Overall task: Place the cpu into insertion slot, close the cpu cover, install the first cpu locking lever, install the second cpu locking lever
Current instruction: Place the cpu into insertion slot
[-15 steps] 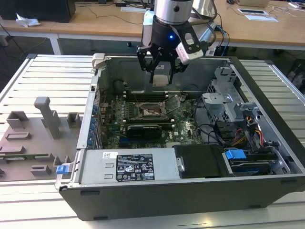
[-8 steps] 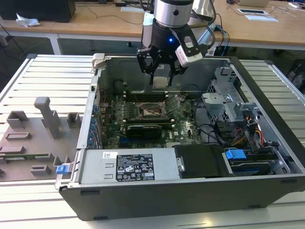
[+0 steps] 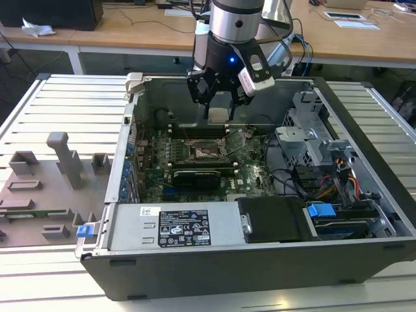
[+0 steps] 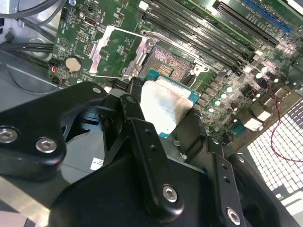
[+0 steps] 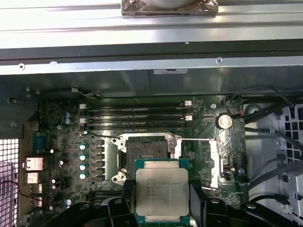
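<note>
While the tabletop carries the open PC case, the claw hangs over the mobo inside. The cpu cover is flipped open beside the insertion slot, pins bare. Claw's clamped on the cpu by its edges, up in the air near the slot, not seated.

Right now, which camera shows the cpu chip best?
The first wrist view: the cpu faces the camera squarely, its metal top plain to see. The second wrist view shows the cpu tilted; the exterior view shows it small.
</note>
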Robot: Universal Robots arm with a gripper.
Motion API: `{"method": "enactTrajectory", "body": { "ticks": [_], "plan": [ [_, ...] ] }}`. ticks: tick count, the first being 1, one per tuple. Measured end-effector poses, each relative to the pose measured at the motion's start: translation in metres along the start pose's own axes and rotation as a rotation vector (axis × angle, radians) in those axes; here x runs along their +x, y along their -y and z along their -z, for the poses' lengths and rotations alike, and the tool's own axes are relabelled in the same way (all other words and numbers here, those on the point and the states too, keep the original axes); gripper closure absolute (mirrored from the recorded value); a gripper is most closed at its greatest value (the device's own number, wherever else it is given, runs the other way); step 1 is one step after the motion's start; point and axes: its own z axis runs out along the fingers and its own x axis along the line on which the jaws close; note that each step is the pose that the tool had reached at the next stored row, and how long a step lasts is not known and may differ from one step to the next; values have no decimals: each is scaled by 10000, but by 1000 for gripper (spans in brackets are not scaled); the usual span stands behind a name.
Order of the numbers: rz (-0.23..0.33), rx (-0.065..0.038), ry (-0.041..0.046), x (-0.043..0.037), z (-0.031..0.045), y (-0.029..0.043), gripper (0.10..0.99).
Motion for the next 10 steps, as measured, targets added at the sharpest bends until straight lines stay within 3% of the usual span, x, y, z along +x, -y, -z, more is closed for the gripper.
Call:
{"method": "enactTrajectory", "body": {
  "ticks": [10],
  "plan": [
    [0,0,0,-3,-138,12,545]
  ]
}}
